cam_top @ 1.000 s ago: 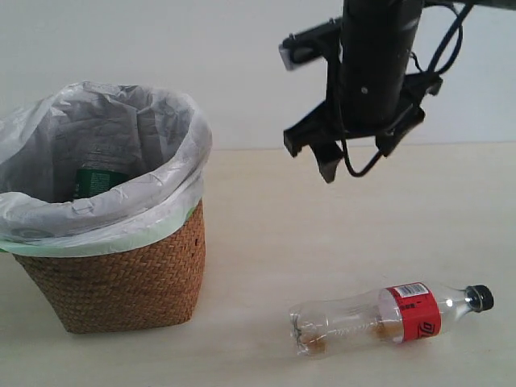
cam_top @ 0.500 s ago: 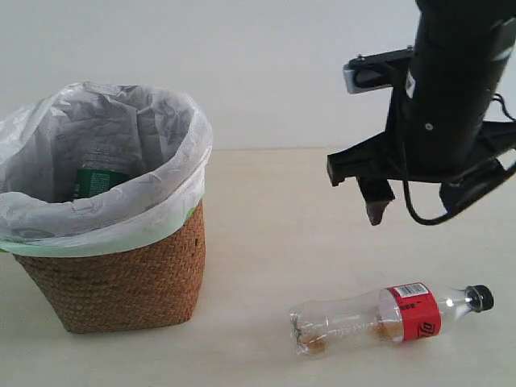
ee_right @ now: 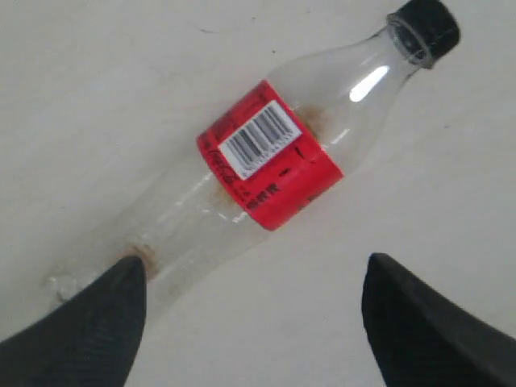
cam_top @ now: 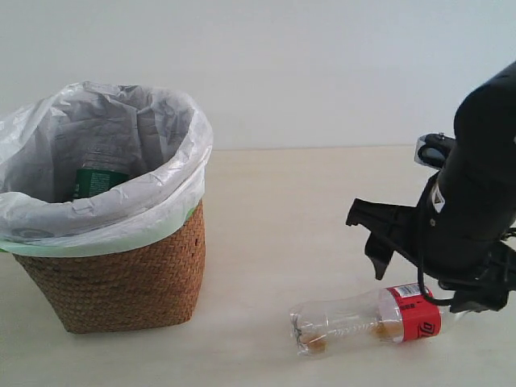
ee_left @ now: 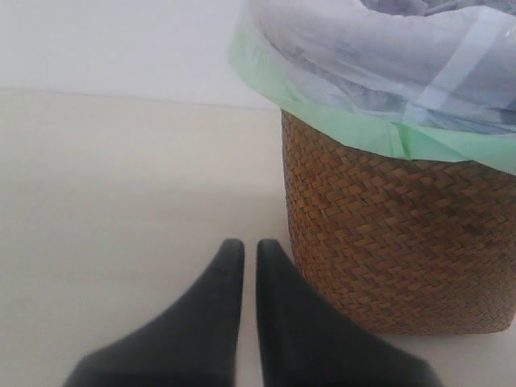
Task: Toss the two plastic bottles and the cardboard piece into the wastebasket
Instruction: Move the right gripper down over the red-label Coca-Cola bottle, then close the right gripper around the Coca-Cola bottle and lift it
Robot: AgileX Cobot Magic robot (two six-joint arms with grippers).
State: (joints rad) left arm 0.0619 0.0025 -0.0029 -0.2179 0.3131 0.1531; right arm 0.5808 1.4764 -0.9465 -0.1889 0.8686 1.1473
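Note:
The longer clear bottle (cam_top: pixel 363 320) with red label and black cap lies on its side on the table at the front right. My right gripper (cam_top: pixel 423 289) hangs open just above its cap end; in the right wrist view the bottle (ee_right: pixel 266 169) lies slantwise ahead of the open gripper (ee_right: pixel 254 278), one fingertip (ee_right: pixel 121 286) over its base. The green-labelled bottle (cam_top: pixel 98 181) stands inside the wicker wastebasket (cam_top: pixel 121 282) on the left. My left gripper (ee_left: pixel 243 246) is shut and empty, low beside the wastebasket (ee_left: pixel 387 242). The cardboard piece is out of view.
The basket's white bag (cam_top: pixel 173 173) with its pale green edge folds wide over the rim. A pale wall (cam_top: pixel 322 72) closes the table's far side. Bare tabletop (cam_top: pixel 274 226) lies between basket and bottle.
My right arm has come down and to the right from high above the table to just over the red-label bottle, its gripper still open. Basket and bottles have not moved.

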